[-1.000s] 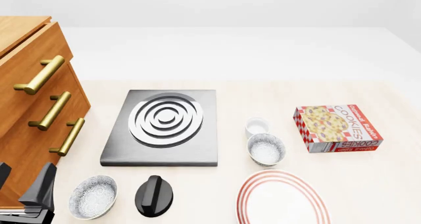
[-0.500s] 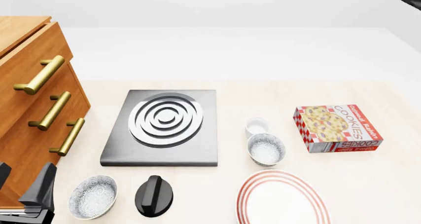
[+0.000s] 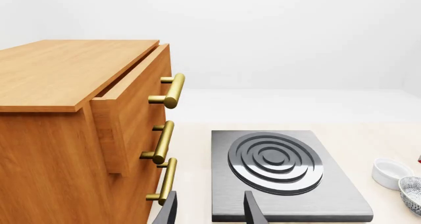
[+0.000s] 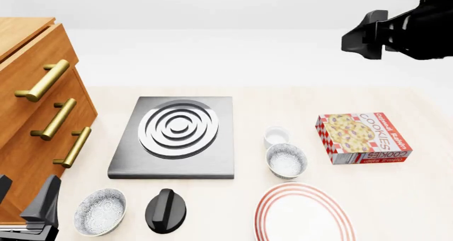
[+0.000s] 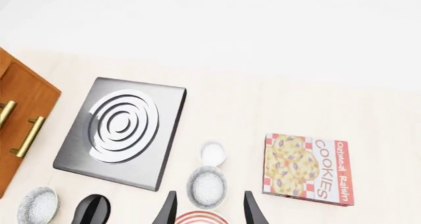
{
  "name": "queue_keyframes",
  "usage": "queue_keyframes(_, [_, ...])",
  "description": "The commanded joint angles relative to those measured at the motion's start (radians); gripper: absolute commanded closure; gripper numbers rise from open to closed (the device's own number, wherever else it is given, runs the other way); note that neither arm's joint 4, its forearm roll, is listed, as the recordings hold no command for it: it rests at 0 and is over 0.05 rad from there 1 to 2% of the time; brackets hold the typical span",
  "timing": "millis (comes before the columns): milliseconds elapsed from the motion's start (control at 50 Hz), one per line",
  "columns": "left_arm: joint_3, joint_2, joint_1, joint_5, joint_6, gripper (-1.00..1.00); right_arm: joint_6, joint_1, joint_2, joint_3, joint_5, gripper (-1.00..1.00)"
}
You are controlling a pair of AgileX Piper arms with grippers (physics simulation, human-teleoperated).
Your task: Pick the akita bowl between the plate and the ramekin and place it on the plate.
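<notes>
Two speckled bowls sit on the table: the akita bowl (image 4: 286,160) stands upright, mouth up, directly between the ramekin (image 4: 276,136) behind it and the plate (image 4: 304,213) in front of it, close to both; being round, it has no long axis to speak of. The second bowl (image 4: 99,211) lies well apart near the front left, just beside a black knob (image 4: 165,210). There is one ramekin, one plate with red rings, one stove burner plate (image 4: 177,136) and one cookies box (image 4: 364,137) lying flat to the right of the akita bowl. The wooden drawer cabinet (image 4: 39,119) carries three brass handles. The right gripper (image 5: 207,209) hangs high above the table, fingers spread and empty. The left gripper (image 3: 209,211) sits low by the cabinet, fingers apart, grasping nothing
</notes>
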Motion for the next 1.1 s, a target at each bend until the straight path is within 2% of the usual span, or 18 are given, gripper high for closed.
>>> queue_keyframes(20, [0.0,0.0,0.0,0.0,0.0,-1.0,0.07,0.014,0.086,0.045,0.012,-1.0])
queue_keyframes(60, [0.0,0.0,0.0,0.0,0.0,-1.0,0.065,0.004,0.09,0.066,0.004,-1.0])
queue_keyframes(80, [0.0,0.0,0.0,0.0,0.0,-1.0,0.085,0.018,0.099,0.074,0.001,-1.0])
queue_keyframes(140, [0.0,0.0,0.0,0.0,0.0,-1.0,0.07,-0.007,0.114,0.098,-0.027,-1.0])
queue_keyframes(200, [0.0,0.0,0.0,0.0,0.0,-1.0,0.08,-0.007,0.132,0.118,-0.045,-1.0])
queue_keyframes(260, [0.0,0.0,0.0,0.0,0.0,-1.0,0.094,0.0,0.175,0.179,-0.102,-1.0])
queue_keyframes(300, [0.0,0.0,0.0,0.0,0.0,-1.0,0.096,0.002,0.182,0.187,-0.112,-1.0])
queue_keyframes(420, [0.0,0.0,0.0,0.0,0.0,-1.0,0.104,-0.001,0.263,0.249,-0.219,-1.0])
queue_keyframes(540, [0.0,0.0,0.0,0.0,0.0,-1.0,0.106,-0.011,0.291,0.29,-0.27,-1.0])
queue_keyframes(560, [0.0,0.0,0.0,0.0,0.0,-1.0,0.126,0.007,0.304,0.294,-0.278,-1.0])
queue_keyframes(600, [0.0,0.0,0.0,0.0,0.0,-1.0,0.103,-0.02,0.3,0.308,-0.301,-1.0])
queue_keyframes(680, [0.0,0.0,0.0,0.0,0.0,-1.0,0.104,-0.031,0.317,0.337,-0.338,-1.0])
queue_keyframes(880, [0.0,0.0,0.0,0.0,0.0,-1.0,0.113,-0.05,0.335,0.408,-0.399,-1.0])
queue_keyframes(920, [0.0,0.0,0.0,0.0,0.0,-1.0,0.137,-0.035,0.345,0.424,-0.41,-1.0])
queue_keyframes(980, [0.0,0.0,0.0,0.0,0.0,-1.0,0.142,-0.036,0.344,0.467,-0.438,-1.0])
queue_keyframes(1000, [0.0,0.0,0.0,0.0,0.0,-1.0,0.126,-0.061,0.339,0.492,-0.456,-1.0])
queue_keyframes(1100, [0.0,0.0,0.0,0.0,0.0,-1.0,0.138,-0.049,0.362,0.52,-0.483,-1.0])
